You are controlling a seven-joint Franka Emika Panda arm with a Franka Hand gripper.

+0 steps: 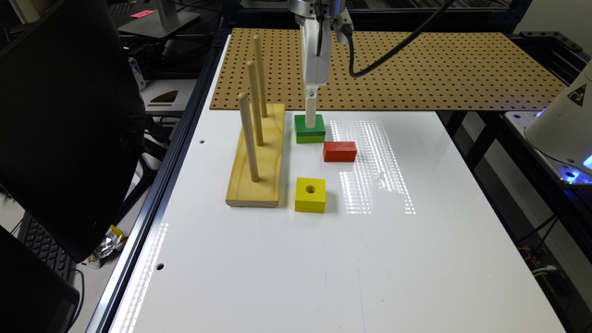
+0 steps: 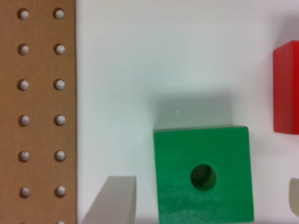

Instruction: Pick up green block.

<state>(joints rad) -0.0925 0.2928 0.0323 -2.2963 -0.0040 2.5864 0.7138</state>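
The green block (image 1: 309, 129) lies flat on the white table (image 1: 323, 259), close to the pegboard's front edge; its top has a round centre hole. My gripper (image 1: 311, 119) has come straight down over it. In the wrist view the green block (image 2: 203, 175) sits between the two pale fingers (image 2: 117, 200) of the gripper (image 2: 205, 199). White table shows between each finger and the block's sides, so the gripper is open and not touching it.
A red block (image 1: 340, 151) lies just to the exterior view's right of the green one. A yellow block with a hole (image 1: 310, 194) sits nearer the camera. A wooden base with three upright pegs (image 1: 256, 155) stands to the left. The brown pegboard (image 1: 416, 69) covers the far side.
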